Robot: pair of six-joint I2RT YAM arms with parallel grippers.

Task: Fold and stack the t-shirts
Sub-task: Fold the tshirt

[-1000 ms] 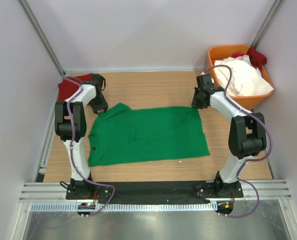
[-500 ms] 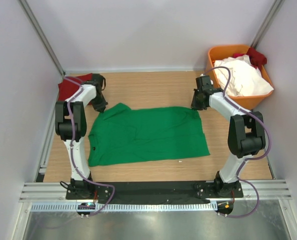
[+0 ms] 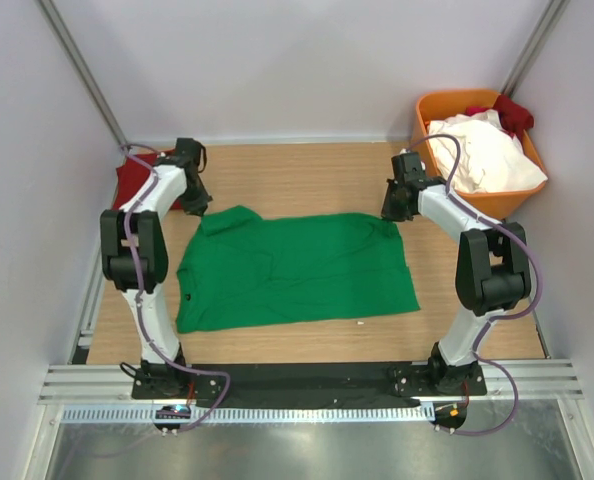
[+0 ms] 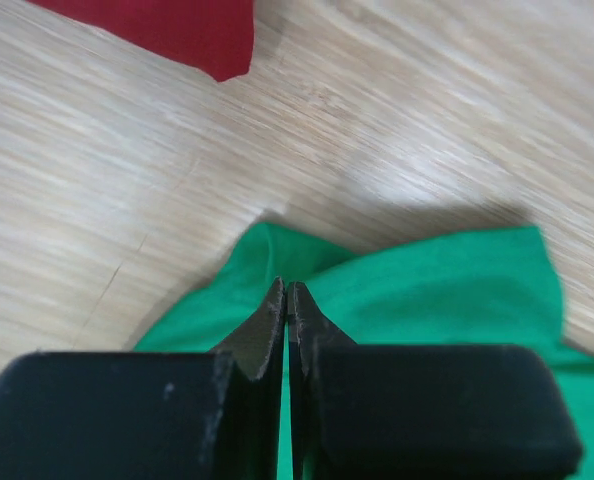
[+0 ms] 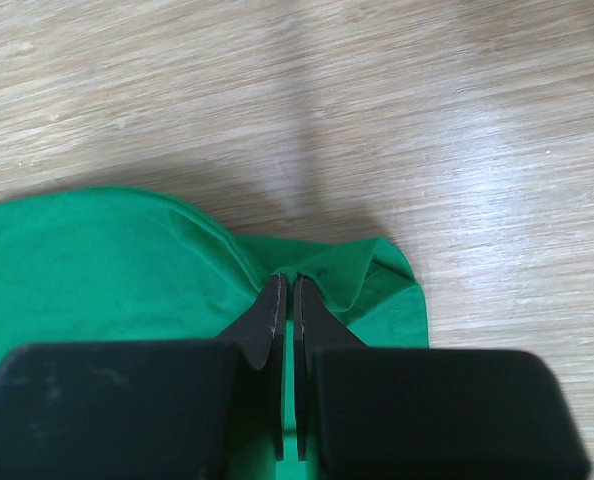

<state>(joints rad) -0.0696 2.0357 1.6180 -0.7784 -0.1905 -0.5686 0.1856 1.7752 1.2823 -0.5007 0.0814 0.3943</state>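
Observation:
A bright green t-shirt (image 3: pixel 297 268) lies spread flat across the middle of the wooden table. My left gripper (image 3: pixel 199 207) sits at its far left corner, shut on a pinch of the green cloth (image 4: pixel 427 290), which shows between the closed jaws (image 4: pixel 287 292). At the far right corner my right gripper (image 3: pixel 390 212) is shut on a raised fold of the same shirt (image 5: pixel 97 260), the fold bunching at the fingertips (image 5: pixel 286 285). A dark red t-shirt (image 3: pixel 129 182) lies at the far left behind the left arm, and its edge (image 4: pixel 177 30) shows in the left wrist view.
An orange bin (image 3: pixel 497 203) stands at the far right corner with a white shirt (image 3: pixel 482 155) and a red one (image 3: pixel 514 112) heaped in it. Grey walls close in the table on three sides. Bare wood (image 3: pixel 297 175) lies beyond the green shirt.
My left gripper has closed on the green shirt's far left corner, and the left arm has swung slightly back and left. The right arm has held still.

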